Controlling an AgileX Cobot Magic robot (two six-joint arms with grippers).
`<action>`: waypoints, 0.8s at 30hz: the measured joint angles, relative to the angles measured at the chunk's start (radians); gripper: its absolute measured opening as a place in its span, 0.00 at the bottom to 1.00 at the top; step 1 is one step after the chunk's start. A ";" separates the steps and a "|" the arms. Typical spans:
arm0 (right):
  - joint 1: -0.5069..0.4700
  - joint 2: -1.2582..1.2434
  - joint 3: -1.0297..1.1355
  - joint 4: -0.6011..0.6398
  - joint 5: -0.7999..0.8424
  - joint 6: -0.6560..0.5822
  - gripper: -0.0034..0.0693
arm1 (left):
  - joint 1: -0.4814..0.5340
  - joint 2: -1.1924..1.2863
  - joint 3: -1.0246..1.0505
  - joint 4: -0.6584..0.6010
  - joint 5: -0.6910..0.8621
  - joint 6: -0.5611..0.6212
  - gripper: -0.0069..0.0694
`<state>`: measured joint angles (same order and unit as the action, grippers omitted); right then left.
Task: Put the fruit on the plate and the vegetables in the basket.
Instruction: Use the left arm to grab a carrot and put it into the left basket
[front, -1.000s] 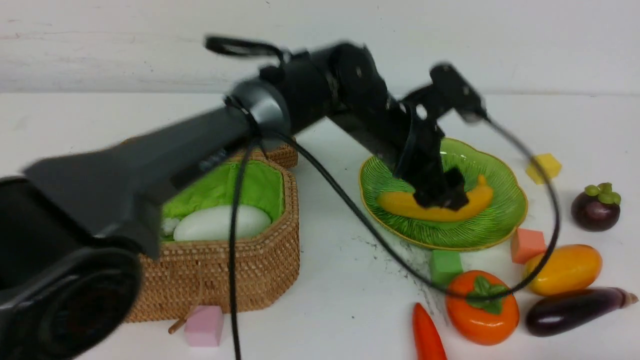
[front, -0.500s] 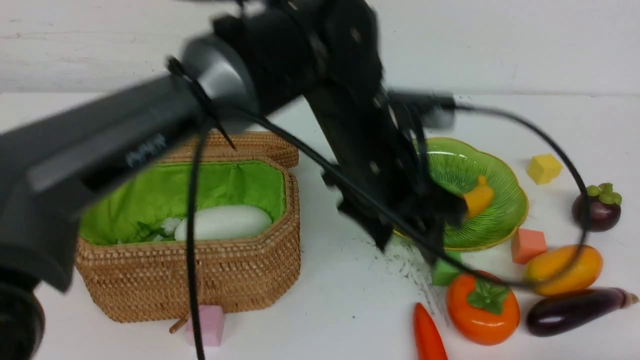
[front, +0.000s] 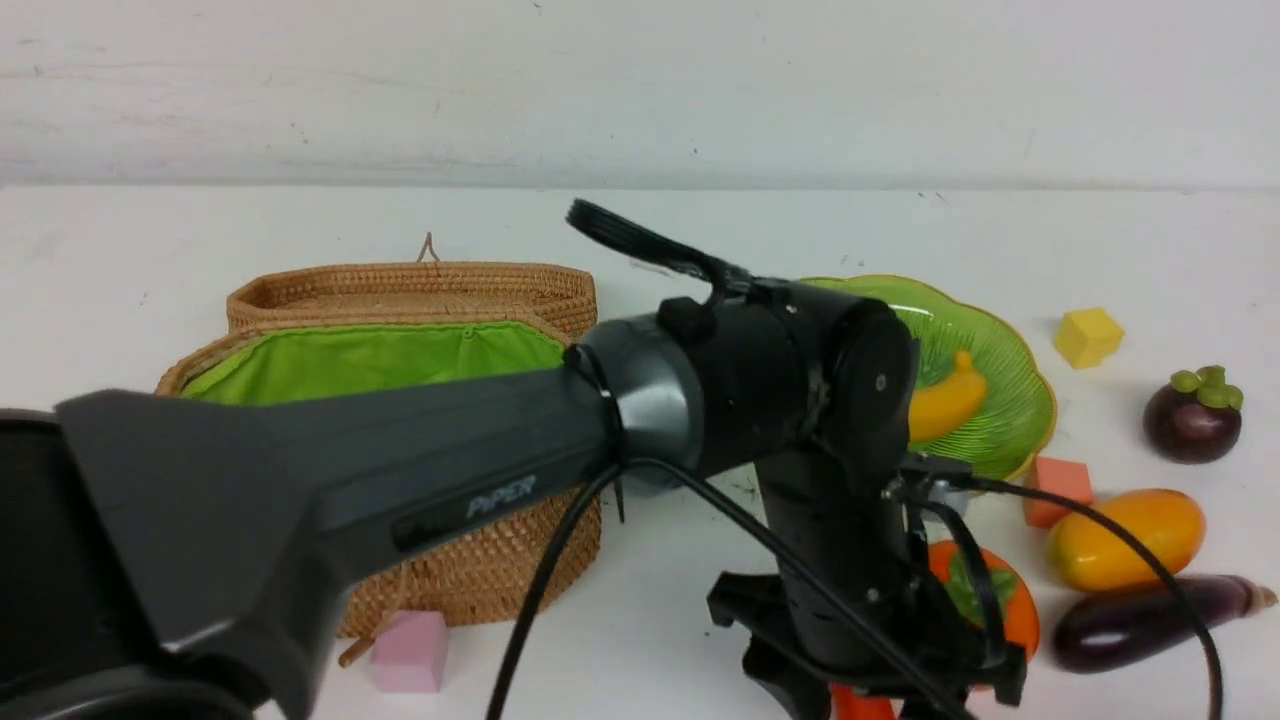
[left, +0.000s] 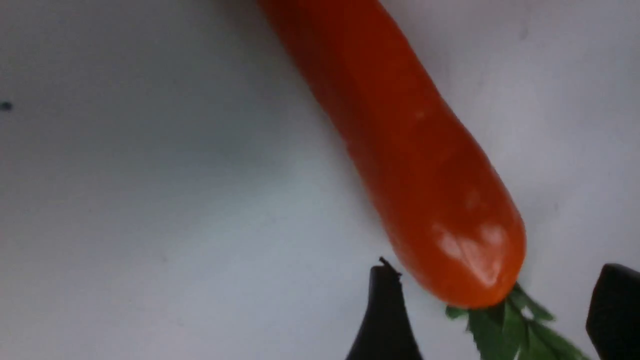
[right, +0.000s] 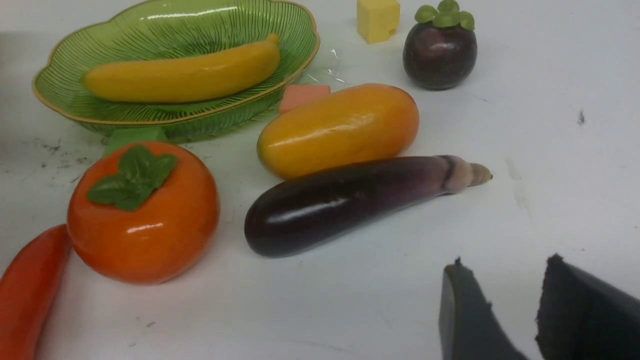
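My left gripper (left: 500, 300) stands wide open, straddling the leafy end of the slim red-orange carrot (left: 400, 150) lying on the white table (left: 150, 200). My right gripper (right: 520, 310) is ajar, empty. The black left forearm (front: 350, 480) reads "PiPER".

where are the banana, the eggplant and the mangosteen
banana (right: 185, 75), right wrist view, middle of its body
eggplant (right: 345, 200), right wrist view, middle of its body
mangosteen (right: 440, 55), right wrist view, purple body
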<state>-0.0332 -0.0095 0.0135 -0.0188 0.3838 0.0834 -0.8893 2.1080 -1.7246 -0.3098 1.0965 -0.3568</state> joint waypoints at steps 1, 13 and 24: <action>0.000 0.000 0.000 0.000 0.000 0.000 0.38 | 0.000 0.014 0.000 0.007 -0.023 -0.059 0.75; 0.000 0.000 0.000 -0.012 0.000 0.000 0.38 | 0.000 0.094 -0.001 0.033 -0.088 -0.228 0.70; 0.000 0.000 0.000 -0.014 0.000 0.000 0.38 | 0.006 0.007 -0.001 0.096 0.052 -0.054 0.56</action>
<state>-0.0332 -0.0095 0.0135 -0.0330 0.3838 0.0834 -0.8837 2.1153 -1.7256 -0.2134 1.1488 -0.4110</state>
